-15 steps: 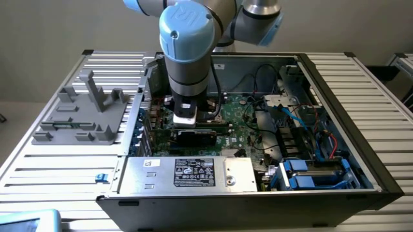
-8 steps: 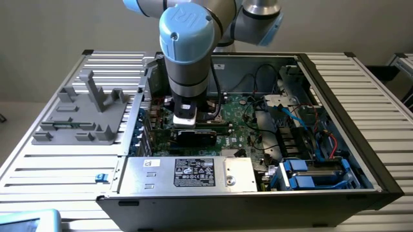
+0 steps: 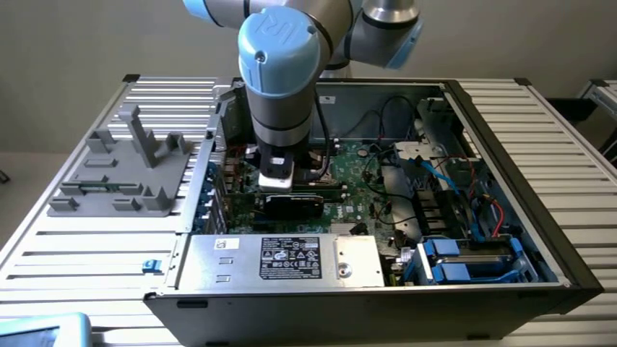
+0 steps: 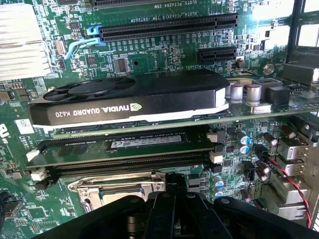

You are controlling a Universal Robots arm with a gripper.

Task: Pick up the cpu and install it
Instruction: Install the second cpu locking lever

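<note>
The cpu (image 4: 122,191) seems to be the pale, silvery flat patch lying level inside the metal-framed socket (image 4: 89,185) on the green motherboard (image 4: 259,45), just beside the long memory stick (image 4: 124,144). Part of it is hidden, so its edges and seating cannot be told.

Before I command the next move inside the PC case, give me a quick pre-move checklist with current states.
1. Pincer shut: ok.
2. Cpu held in the pincer: no, the pincer is shut on nothing.
3. Arm reaching down inside the open case: ok.
4. Pincer close to the socket with its metal frame: ok.
5. Socket empty or filled: cannot tell, partly hidden.
6. Graphics card seated beside the socket, apart from the pincer: ok.
</note>
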